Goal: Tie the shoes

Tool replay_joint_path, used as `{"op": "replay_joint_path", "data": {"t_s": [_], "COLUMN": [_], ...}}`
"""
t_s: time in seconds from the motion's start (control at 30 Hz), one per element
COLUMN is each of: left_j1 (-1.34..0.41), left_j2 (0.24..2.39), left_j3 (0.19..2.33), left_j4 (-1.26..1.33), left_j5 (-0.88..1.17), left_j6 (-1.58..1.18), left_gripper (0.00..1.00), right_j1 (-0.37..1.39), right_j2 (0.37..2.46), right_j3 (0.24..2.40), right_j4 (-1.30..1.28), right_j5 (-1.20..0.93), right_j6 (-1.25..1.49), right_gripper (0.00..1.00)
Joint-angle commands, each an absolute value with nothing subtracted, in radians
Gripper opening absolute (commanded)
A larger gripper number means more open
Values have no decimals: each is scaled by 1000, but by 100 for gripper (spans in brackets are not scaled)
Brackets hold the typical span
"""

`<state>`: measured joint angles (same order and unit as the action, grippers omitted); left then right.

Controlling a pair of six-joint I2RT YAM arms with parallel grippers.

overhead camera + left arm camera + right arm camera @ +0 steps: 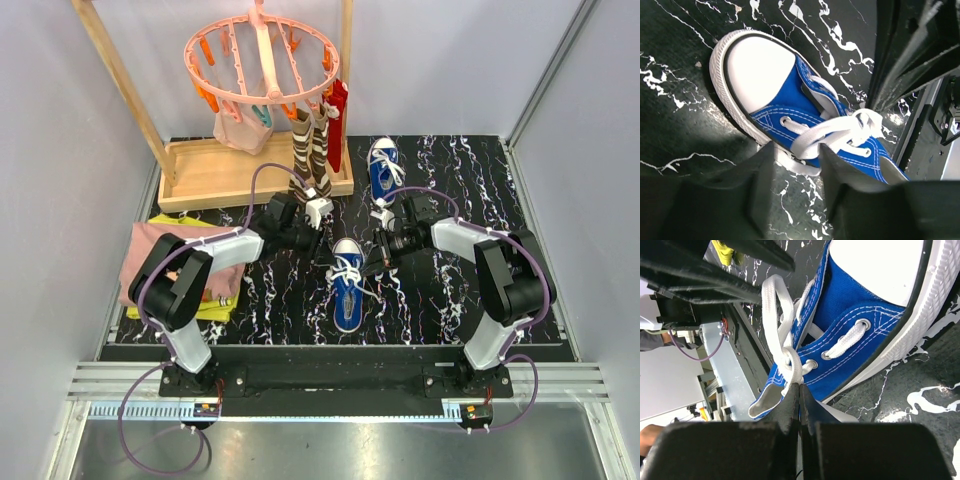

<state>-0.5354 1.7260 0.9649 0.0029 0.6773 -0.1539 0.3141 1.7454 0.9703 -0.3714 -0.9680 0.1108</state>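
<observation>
Near shoe (347,283): lies at mid-mat between my two grippers, toe away from my bases. Far shoe (383,168): lies behind it, nearer the back wall, well apart.

Left gripper (796,156): jaws apart, set at the shoe's side below the toe cap. One strand of the lace (832,131) runs into the gap; bare mat shows between the fingers (762,185), so nothing is clamped.

Right gripper (800,387): jaws together, clamped on the lace just beside the knot, on the opposite side of the shoe.

Obstructions:
- Rack (235,172): wooden base on the back left of the mat, just behind my left wrist.
- Striped socks (305,150): hang from the pink hanger (262,60), touching or almost touching the left arm's white housing; I cannot tell which.
- Clothes (150,262): pink and yellow pile at the mat's left edge, under the left elbow.
- Far shoe: just behind the right wrist.

Edges and room:
- Mat (460,180): open surface to the right of both shoes, up to the right wall.
- Rail (320,385): bounds the near edge.
- The left side is crowded by the rack and clothes.
</observation>
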Motion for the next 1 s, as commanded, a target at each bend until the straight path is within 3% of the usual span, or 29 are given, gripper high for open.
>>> {"op": "replay_joint_path", "data": {"t_s": [0.0,0.07,0.17,0.97], "left_j1": [-531,-531,-520,-439], "left_j2": [1746,1741,1709,1532], "left_j3": [1014,1020,1002,847], "left_j4": [51,40,11,-83], "left_j5": [695,693,689,658], "left_j6": [-161,-156,-153,-91], "left_gripper": [28,11,0,0], "right_j1": [325,325,325,325], "right_j2": [1690,1687,1674,1608], "right_j3": [1000,1005,1009,999], "right_j4": [-390,-399,-420,-465], "right_j5": [-945,-939,-920,-847], "right_j6": [81,77,63,44], "right_gripper": [0,0,0,0]}}
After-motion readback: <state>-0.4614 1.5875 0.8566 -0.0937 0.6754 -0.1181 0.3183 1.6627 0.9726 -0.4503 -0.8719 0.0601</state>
